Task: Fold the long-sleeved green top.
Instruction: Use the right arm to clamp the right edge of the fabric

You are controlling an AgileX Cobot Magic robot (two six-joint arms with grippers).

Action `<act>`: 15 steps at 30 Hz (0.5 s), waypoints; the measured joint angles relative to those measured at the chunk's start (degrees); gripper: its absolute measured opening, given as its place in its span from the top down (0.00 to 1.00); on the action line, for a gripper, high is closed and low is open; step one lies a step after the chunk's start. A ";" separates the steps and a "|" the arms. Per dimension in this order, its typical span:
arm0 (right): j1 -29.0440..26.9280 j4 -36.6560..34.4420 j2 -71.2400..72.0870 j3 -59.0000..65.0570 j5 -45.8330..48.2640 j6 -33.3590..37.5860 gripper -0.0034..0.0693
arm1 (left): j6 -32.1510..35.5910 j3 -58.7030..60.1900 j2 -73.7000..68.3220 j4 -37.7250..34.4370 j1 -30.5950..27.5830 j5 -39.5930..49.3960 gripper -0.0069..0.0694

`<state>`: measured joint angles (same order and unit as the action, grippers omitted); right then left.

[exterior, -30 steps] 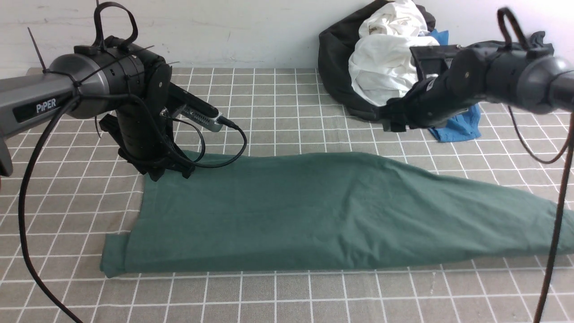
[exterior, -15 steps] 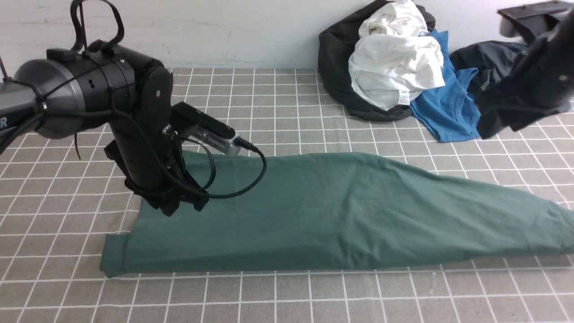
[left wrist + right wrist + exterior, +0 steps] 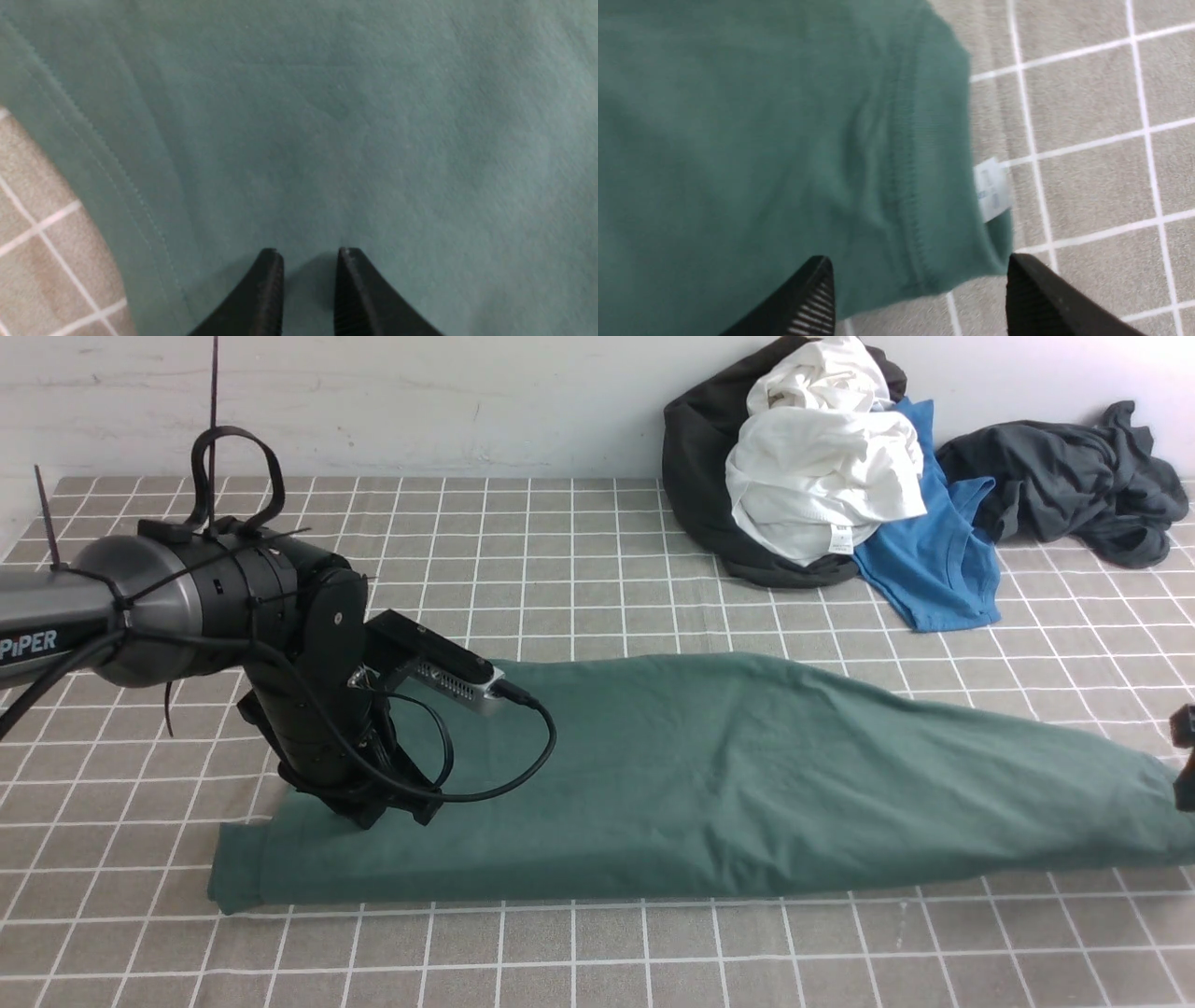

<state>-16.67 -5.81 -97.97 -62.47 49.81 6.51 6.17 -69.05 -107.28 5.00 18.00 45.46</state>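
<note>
One green top (image 3: 709,775) lies flat on the checked cloth (image 3: 597,952) that covers the counter. It is folded into a long band running left to right, with the wider end on the left and the narrower end reaching the right edge of the front view.

The left gripper (image 3: 378,814) points down at the left end of the top, near the stitched hem. Whether its tips touch the fabric cannot be told. In the left wrist view its two fingers (image 3: 268,289) stand a narrow gap apart with nothing between them, only flat cloth beneath.

The right gripper (image 3: 919,261) hangs over the right end of the top, its jaws spread wide and empty. The garment's stitched edge lies below the gap, and a small white label (image 3: 992,189) sticks out from that edge.

At the back right, well apart from the top, is a black garment (image 3: 695,457) with a white garment (image 3: 822,467) on it. A blue t-shirt (image 3: 934,569) lies beside them, and a dark grey garment (image 3: 1064,485) further right.
</note>
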 joint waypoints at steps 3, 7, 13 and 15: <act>-0.68 -0.16 -3.74 -0.11 -2.72 -1.10 0.26 | 0.00 0.00 -0.50 0.00 0.00 -0.69 0.71; -0.62 -2.18 -7.59 -0.12 -4.95 -1.25 0.24 | 0.31 0.00 -1.10 0.00 0.00 -0.74 0.71; 1.15 -3.40 -8.92 -0.23 -5.89 0.45 0.28 | 0.44 0.00 -1.44 -0.07 0.00 -0.80 0.71; 2.36 -3.63 -8.92 -0.24 -6.19 1.67 0.40 | 0.44 0.00 -1.44 -0.07 0.00 -0.80 0.71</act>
<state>-14.31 -9.44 -106.90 -62.70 43.62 8.17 6.61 -69.05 -108.72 4.94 18.00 44.66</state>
